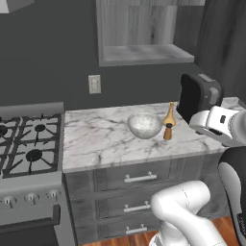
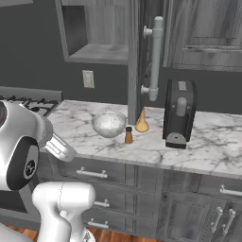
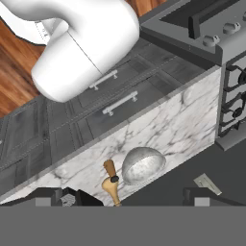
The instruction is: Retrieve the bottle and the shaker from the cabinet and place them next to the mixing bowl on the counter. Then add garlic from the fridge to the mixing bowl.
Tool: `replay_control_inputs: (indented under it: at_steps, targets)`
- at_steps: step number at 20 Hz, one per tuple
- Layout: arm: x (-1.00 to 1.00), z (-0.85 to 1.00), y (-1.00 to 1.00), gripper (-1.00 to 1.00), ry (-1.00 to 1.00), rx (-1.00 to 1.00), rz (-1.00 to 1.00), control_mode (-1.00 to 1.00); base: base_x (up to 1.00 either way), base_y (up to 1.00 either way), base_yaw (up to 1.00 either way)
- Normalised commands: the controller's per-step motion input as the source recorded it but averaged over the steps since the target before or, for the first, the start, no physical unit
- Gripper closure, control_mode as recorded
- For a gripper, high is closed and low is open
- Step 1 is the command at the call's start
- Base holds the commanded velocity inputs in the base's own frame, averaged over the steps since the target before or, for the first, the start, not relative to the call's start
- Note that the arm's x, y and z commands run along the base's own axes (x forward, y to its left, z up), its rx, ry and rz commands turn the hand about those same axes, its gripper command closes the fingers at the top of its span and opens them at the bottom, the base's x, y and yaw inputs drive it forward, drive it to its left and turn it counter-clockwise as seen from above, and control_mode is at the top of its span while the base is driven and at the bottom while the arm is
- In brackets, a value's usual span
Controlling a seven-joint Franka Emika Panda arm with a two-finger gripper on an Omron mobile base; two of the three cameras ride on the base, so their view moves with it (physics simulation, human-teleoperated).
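Note:
On the white marble counter (image 1: 96, 139) stands the glassy mixing bowl (image 1: 145, 125). Just right of it are the golden flask-shaped bottle (image 1: 169, 115) and, in front of that, the short orange-brown shaker (image 1: 167, 131) with its dark cap. The grey wood-grain cabinet (image 1: 144, 55) above has a bare niche. In the hand view, from high above, the bowl (image 3: 143, 165), shaker (image 3: 110, 170) and bottle (image 3: 111, 190) appear far below my gripper (image 3: 132, 198). It is open, and nothing is between its dark fingertips (image 3: 62, 197). The garlic and the fridge are out of view.
A black coffee machine (image 1: 197, 96) stands on the counter right of the bottle. A gas stove (image 1: 29, 144) adjoins the counter on the left. A grey door panel with a long handle (image 2: 156, 59) stands edge-on above the bottle. Grey drawers (image 1: 139, 178) sit below.

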Motion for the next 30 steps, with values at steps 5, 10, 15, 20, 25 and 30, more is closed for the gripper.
replay_control_inputs:
  at_steps: [5,10,15,20,25,30]
  targets:
    - [0.00,0.00,0.00,-1.00,0.00,0.00,0.00,1.00,-0.40,0.02,-0.07]
    - [0.00,0.00,0.00,-1.00,0.00,0.00,0.00,1.00,-0.29,0.06,-0.09]
    - [0.00,0.00,0.00,-1.00,0.00,0.00,0.00,1.00,-0.21,0.13,-0.10]
    - [0.00,0.00,0.00,-1.00,0.00,0.00,0.00,1.00,-0.19,0.22,-0.10]
    - [0.00,0.00,0.00,-1.00,0.00,0.00,0.00,1.00,-0.22,0.23,-0.12]
    - [0.00,0.00,0.00,-1.00,0.00,0.00,0.00,1.00,-0.32,0.25,-0.13]
